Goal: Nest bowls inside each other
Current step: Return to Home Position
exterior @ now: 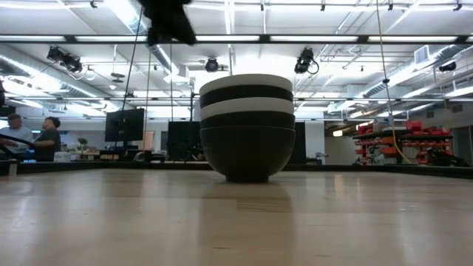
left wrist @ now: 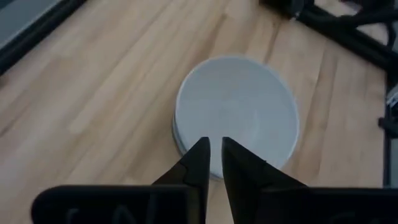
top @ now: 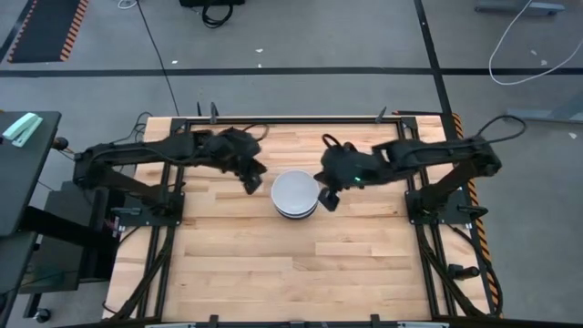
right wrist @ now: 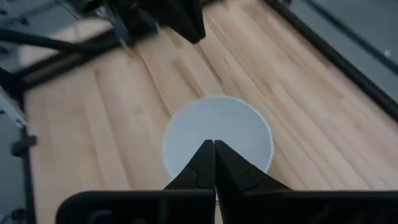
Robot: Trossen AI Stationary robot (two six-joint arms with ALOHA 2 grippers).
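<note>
The bowls [top: 294,193] stand nested in one stack at the table's middle, the bottom black bowl resting by its foot on the wood. The low view shows the stack [exterior: 247,125] with white and black rims alternating and a white bowl on top. My left gripper [top: 253,182] hovers just left of the stack, above table height. Its fingers [left wrist: 214,146] stand a narrow slit apart in front of the white top bowl [left wrist: 236,112]. My right gripper [top: 328,199] hovers at the stack's right side, shut [right wrist: 214,144], with the white bowl [right wrist: 217,134] beyond it. Neither touches the bowls.
Bare wooden table top [top: 301,264] lies all around the stack, bounded by a dark metal frame [top: 428,219]. The left arm [right wrist: 180,18] shows across the stack in the right wrist view. People [exterior: 33,137] stand far off in the room behind.
</note>
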